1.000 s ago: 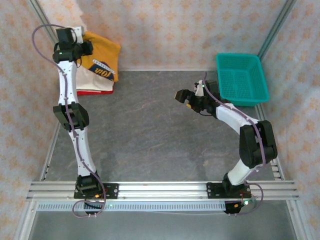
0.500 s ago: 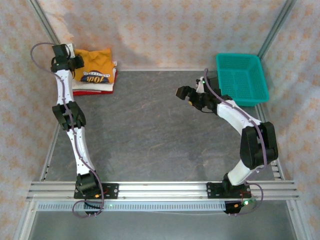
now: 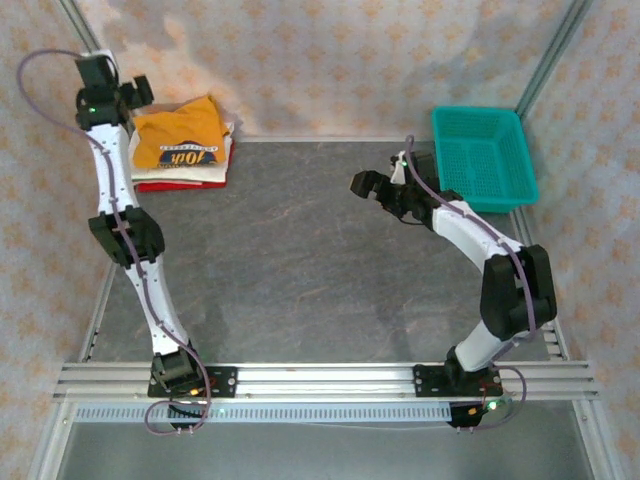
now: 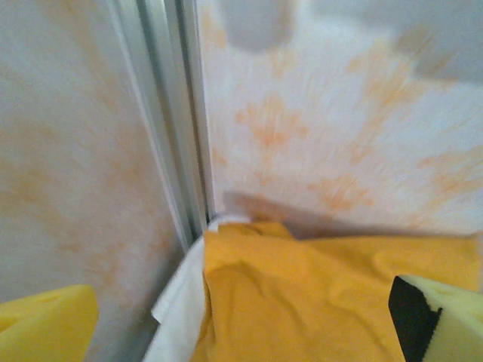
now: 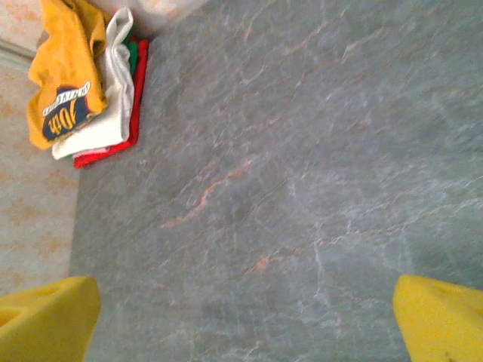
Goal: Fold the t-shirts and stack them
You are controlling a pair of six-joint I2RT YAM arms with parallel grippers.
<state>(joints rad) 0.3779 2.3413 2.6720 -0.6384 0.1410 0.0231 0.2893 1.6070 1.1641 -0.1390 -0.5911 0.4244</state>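
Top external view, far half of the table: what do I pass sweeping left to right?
left end effector, open → stack of folded cloth t-shirts, mustard-orange one on top → right end effector, open above the grey tabletop → teal plastic mesh basket

Overhead: fixed high above and behind the arm bases [image 3: 180, 378], looking steeply down over the whole grey table [image 3: 300, 260] toward the far patterned wall [image 3: 350, 60], well back. Left wrist: very near, aimed into the far-left corner at the corner post [image 4: 170, 136] and the mustard-orange t-shirt [image 4: 317, 302], blurred. Right wrist: lower down, tilted down across bare table toward that same corner. Overlapping in all three at the t-shirts [image 3: 182, 155]; overhead and right wrist also at the table.
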